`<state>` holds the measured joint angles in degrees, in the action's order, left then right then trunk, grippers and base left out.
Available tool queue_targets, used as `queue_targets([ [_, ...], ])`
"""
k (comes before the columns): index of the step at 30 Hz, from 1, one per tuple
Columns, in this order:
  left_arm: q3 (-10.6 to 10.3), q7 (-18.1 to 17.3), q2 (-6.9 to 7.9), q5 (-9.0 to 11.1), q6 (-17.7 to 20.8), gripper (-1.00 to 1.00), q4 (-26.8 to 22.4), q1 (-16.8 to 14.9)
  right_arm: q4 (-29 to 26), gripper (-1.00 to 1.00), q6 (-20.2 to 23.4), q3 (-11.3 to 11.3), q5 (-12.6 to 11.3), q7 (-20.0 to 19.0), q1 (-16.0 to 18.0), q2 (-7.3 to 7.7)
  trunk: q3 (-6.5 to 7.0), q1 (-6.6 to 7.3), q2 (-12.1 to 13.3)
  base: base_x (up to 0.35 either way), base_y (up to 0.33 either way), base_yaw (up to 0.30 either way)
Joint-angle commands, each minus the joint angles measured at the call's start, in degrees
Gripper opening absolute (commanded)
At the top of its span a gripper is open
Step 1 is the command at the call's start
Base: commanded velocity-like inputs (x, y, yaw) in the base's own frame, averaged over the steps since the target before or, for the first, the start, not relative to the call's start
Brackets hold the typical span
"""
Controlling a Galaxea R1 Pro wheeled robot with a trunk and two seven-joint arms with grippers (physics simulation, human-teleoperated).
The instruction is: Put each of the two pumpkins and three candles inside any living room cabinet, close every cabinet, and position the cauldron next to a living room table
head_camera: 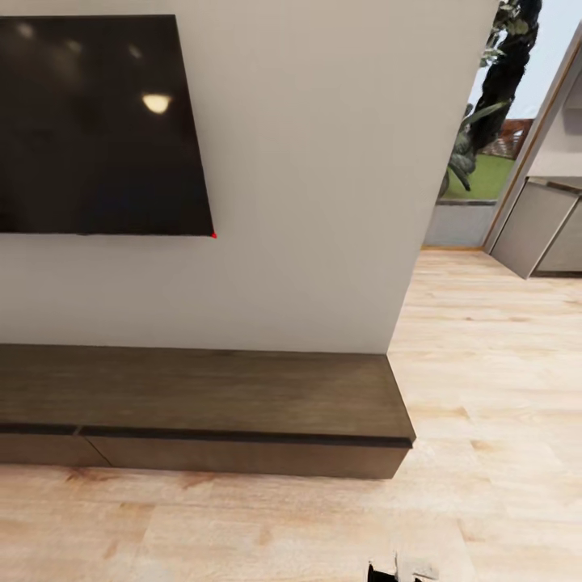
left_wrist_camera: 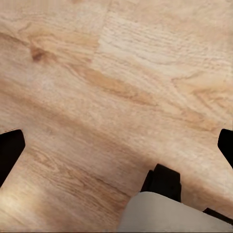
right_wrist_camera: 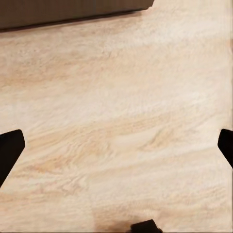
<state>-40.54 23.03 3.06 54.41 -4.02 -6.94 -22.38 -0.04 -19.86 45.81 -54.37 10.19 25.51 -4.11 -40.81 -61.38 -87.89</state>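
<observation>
The long low dark brown cabinet (head_camera: 202,412) runs along the white wall under the television, and its drawer fronts are closed. Its front edge also crosses the right wrist view as the cabinet (right_wrist_camera: 68,12). My left gripper (left_wrist_camera: 116,145) hangs open over bare wood floor, its two dark fingertips (left_wrist_camera: 9,150) at the frame edges with nothing between them. My right gripper (right_wrist_camera: 116,148) is open over the floor too, a short way in front of the cabinet. The pumpkins, candles and cauldron are out of view.
A black television (head_camera: 97,121) hangs on the white wall. Right of the wall's corner, light wood floor (head_camera: 485,388) leads to grey kitchen cupboards (head_camera: 537,226) and a window with plants. Part of my pale base (left_wrist_camera: 170,213) sits below the left gripper.
</observation>
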Motion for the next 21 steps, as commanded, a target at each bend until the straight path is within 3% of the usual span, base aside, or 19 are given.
queue_targets([
  [1,-0.50,0.26,0.03,0.58,-0.22,1.00,-0.08,0.61,0.04,1.00,-0.45,0.51,-0.81,0.27,-0.77,0.01,0.14,0.23,0.39,0.000,0.000,0.000],
  [6,-0.57,0.26,0.28,0.60,-0.35,1.00,0.08,2.22,0.19,1.00,-1.12,0.43,-2.14,0.74,-3.20,0.06,1.04,1.33,2.40,0.000,0.000,0.000],
  [13,-0.63,0.26,0.24,0.61,-0.40,1.00,2.99,3.31,2.70,1.00,-0.45,0.18,-5.91,1.36,-3.68,0.21,2.30,2.87,5.21,0.000,0.000,0.000],
  [21,-0.68,0.26,0.09,0.61,-0.37,1.00,3.66,6.89,3.02,1.00,3.29,0.16,-6.59,2.55,-4.03,0.11,3.73,4.62,8.42,0.000,0.000,0.000],
])
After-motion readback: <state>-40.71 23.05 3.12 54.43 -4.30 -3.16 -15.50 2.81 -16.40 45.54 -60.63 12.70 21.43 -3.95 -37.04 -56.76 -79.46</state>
